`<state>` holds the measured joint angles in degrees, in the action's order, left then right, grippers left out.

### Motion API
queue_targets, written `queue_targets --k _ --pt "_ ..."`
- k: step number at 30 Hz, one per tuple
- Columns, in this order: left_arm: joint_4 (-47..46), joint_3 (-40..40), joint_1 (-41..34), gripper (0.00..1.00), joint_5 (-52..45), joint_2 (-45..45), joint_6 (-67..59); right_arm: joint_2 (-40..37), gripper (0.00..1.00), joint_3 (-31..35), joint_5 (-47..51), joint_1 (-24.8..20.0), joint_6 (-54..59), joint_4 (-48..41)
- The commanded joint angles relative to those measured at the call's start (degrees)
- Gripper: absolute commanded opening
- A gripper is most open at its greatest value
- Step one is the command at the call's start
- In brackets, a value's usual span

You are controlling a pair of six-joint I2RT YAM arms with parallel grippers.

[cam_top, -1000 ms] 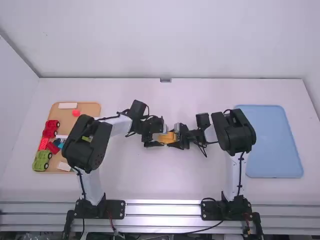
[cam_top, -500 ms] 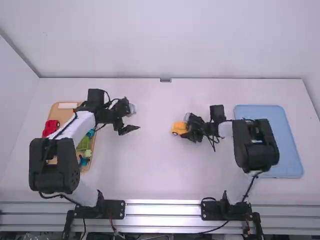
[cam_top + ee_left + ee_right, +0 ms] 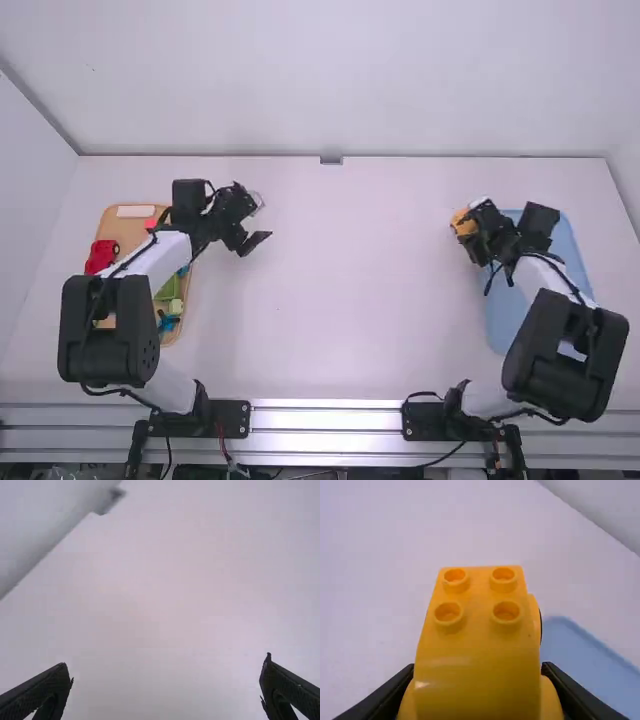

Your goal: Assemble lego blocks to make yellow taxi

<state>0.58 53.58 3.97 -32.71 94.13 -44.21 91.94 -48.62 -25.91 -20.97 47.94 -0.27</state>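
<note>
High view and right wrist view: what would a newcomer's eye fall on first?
The studded yellow plastic toy car, large in the middle of the right wrist view, gripped by the black right gripper. In the high view, the flat pale blue tray stands out at the right, then the small red toy car on the tan tray at the left.

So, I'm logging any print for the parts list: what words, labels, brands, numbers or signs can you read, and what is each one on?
None that can be read.
Yellow taxi: no lettering on the faces that show, only four plain studs on top.
Red toy car on the tan tray: too small to tell.
</note>
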Motion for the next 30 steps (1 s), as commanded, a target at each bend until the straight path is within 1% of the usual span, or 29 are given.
queue_targets --k 1,3,6,8,12,13,15,18,19,20,21,22,23,25,30 --pt "5.77 -2.93 0.09 0.99 8.24 -0.31 15.10 0.72 0.48 -0.15 -0.46 -4.28 -9.27 1.90" --pt "13.11 -5.79 -0.42 0.99 12.85 -0.31 21.99 2.86 0.48 -0.15 1.57 -7.91 -13.66 5.18" --pt "18.47 -8.28 -0.48 0.99 16.44 -0.50 27.67 5.31 0.48 -0.17 3.34 -10.67 -18.45 8.46" --pt "21.33 -9.79 -0.20 0.99 20.50 -0.50 32.30 8.09 0.49 -0.17 4.96 -12.87 -22.88 11.13" --pt "21.97 -10.27 -0.55 0.99 27.19 -0.50 38.93 12.17 0.53 -0.22 5.29 -14.99 -26.95 14.25" --pt "21.99 -10.25 -0.59 0.99 29.66 -0.50 41.59 13.90 0.57 -0.22 5.44 -15.67 -27.15 15.50" --pt "21.81 -10.08 -0.57 0.99 30.88 -0.50 43.15 15.28 0.61 -0.22 5.46 -16.22 -27.19 16.41" --pt "19.47 -9.66 -0.59 0.99 30.67 -1.20 43.19 15.74 0.70 -0.22 5.66 -16.63 -27.19 16.06" --pt "17.31 -9.31 -0.59 0.99 30.69 -1.97 43.19 15.56 0.76 -0.22 7.23 -16.65 -27.96 15.87" --pt "16.31 -9.16 -0.59 0.99 30.69 -2.34 43.17 15.54 0.79 -0.22 8.72 -16.61 -28.98 15.89" --pt "14.97 -9.01 -0.59 0.99 30.95 -3.19 43.17 15.52 0.85 -0.22 11.43 -16.31 -30.62 15.89" --pt "14.97 -9.01 -0.59 0.99 30.95 -3.19 43.17 15.52 0.85 -0.22 11.43 -16.31 -30.62 15.89" --pt "14.23 -9.03 -0.59 0.99 31.63 -4.20 43.47 15.52 0.91 -0.22 14.58 -15.93 -31.71 15.21" --pt "12.68 -9.05 -0.90 0.99 32.94 -6.21 43.52 14.84 0.99 -0.22 17.14 -14.97 -31.56 13.05" --pt "10.54 -10.23 -2.93 0.99 37.53 -12.44 43.19 10.86 0.99 -0.22 23.15 -11.47 -31.45 9.33"
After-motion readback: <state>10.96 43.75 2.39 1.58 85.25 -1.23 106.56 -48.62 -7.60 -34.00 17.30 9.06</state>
